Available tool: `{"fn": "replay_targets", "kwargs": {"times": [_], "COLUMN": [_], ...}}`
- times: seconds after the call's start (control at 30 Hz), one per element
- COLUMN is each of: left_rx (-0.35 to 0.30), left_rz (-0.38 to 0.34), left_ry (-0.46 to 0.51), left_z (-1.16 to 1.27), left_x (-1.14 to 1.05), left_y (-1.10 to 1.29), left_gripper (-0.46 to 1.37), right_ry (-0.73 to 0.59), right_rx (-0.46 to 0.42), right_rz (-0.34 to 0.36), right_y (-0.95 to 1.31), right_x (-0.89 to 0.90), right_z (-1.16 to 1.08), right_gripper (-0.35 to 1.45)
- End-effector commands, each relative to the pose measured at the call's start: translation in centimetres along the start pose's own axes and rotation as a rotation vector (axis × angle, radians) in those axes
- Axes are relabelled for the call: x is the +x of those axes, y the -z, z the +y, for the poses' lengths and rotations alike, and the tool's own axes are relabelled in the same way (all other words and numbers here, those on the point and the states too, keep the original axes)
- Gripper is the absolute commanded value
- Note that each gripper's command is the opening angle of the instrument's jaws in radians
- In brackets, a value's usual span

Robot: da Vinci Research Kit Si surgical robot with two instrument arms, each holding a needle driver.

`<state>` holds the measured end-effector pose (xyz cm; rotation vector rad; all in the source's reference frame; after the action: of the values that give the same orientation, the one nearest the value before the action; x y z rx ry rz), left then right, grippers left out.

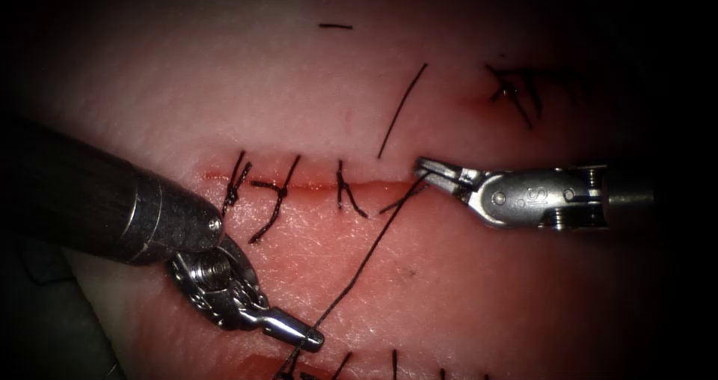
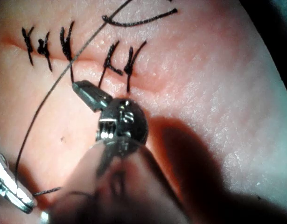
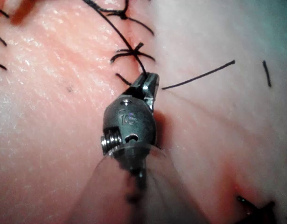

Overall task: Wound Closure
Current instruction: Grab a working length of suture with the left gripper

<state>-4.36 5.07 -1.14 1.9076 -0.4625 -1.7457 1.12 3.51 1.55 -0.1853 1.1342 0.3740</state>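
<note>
The cut [image 1: 314, 185] runs across the tissue [image 1: 486, 290] with three knotted stitches [image 1: 277, 197] on its left part. My right tool [image 1: 423, 169] reaches in from the right, its tip at the cut's right end, and its jaws stand shut on the dark thread [image 1: 359, 271]. That thread runs taut down and left past my left tool [image 1: 314, 341], whose jaws are shut clear of it near the tissue's front edge. The right wrist view has the right tool [image 3: 147, 80] meeting the thread [image 3: 139, 63] just past a stitch. In the left wrist view the thread passes clear of the left tool's tip.
A loose thread tail [image 1: 404, 111] lies on the tissue above the cut's right end. A short cut end [image 1: 335, 26] sits further back. An older stitched spot with red fluid [image 1: 512, 92] is at the back right, and several more stitches [image 1: 394, 363] line the front edge.
</note>
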Motion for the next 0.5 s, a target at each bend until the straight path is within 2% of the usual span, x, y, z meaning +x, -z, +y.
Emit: {"fn": "replay_targets", "kwargs": {"times": [0.03, 0.2, 0.33, 0.4, 0.43, 0.5], "left_rx": [0.000, 0.022, 0.045, 0.051, 0.057, 0.069], "left_rz": [0.001, 0.004, 0.005, 0.005, 0.005, 0.006], "left_ry": [0.000, -0.005, 0.003, 0.004, 0.011, 0.024], "left_z": [0.00, -0.01, -0.04, -0.06, -0.07, -0.09], "left_x": [0.00, 0.00, 0.01, 0.03, 0.04, 0.06], "left_y": [0.01, 0.04, 0.07, 0.07, 0.07, 0.07], "left_gripper": [-0.35, -0.35, -0.18, 0.14, 0.38, 0.50], "right_ry": [-0.001, -0.003, -0.003, -0.003, -0.003, -0.003], "right_rx": [-0.005, 0.000, 0.001, 0.001, 0.001, 0.001], "right_rz": [0.000, -0.003, -0.003, -0.003, -0.003, -0.003], "right_y": [0.00, 0.02, 0.03, 0.03, 0.03, 0.03], "right_x": [0.01, 0.02, 0.02, 0.02, 0.02, 0.02], "right_z": [0.00, 0.02, 0.04, 0.04, 0.04, 0.05], "right_gripper": [-0.35, -0.35, -0.35, -0.35, -0.35, -0.35]}}
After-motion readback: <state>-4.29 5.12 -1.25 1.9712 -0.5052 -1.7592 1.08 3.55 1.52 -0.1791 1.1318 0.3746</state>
